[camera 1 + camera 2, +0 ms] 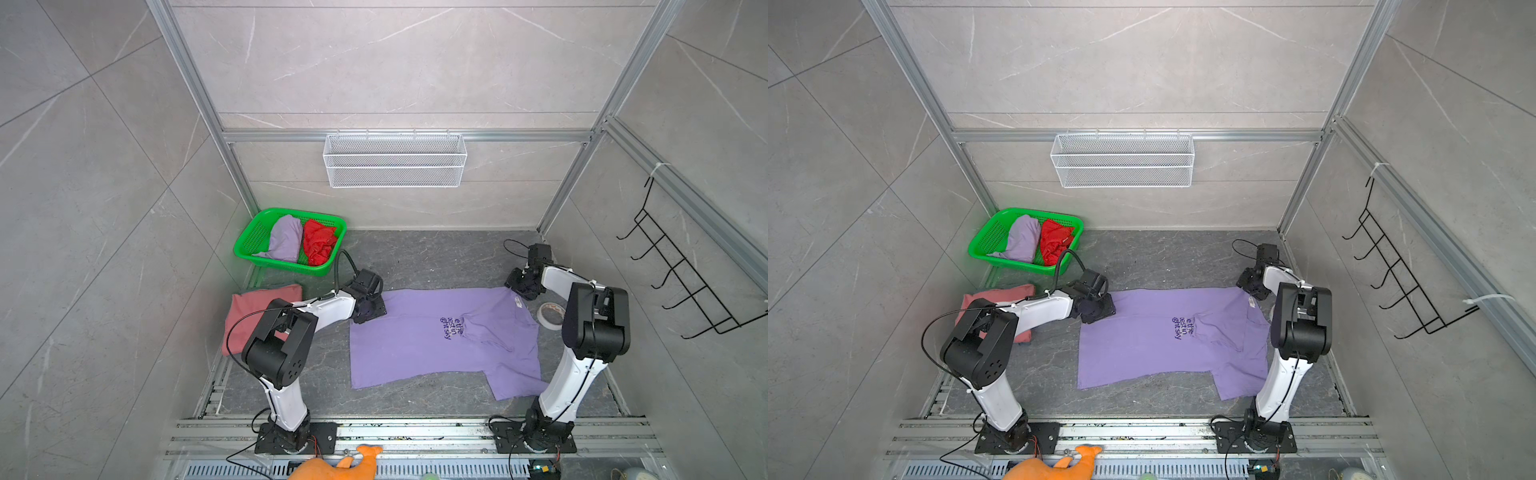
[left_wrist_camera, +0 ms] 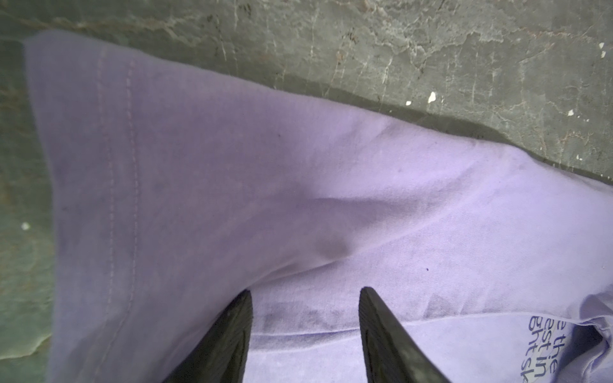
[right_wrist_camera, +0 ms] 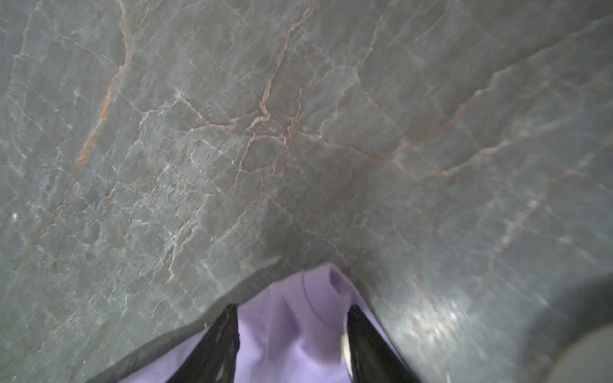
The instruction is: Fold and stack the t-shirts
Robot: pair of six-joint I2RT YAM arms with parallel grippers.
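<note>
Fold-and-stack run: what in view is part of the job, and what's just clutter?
Job:
- printed lavender t-shirt, spread on the table
- pink t-shirt, folded, at the left
- crumpled lavender t-shirt and red t-shirt, both in the green basket

Clutter:
- tape roll
- white mesh wall basket
- black hook rack
- orange plush toy

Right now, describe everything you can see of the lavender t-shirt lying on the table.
The lavender t-shirt is soft matte knit, lying flat on the dark marbled table, its far side apparently folded in, cutting off the dark purple print. The double-stitched hem lies under the open left pincer; the collar end, with a white label, lies under the open right pincer. One sleeve sticks out on the near side. Light wrinkles run near that end.
</note>
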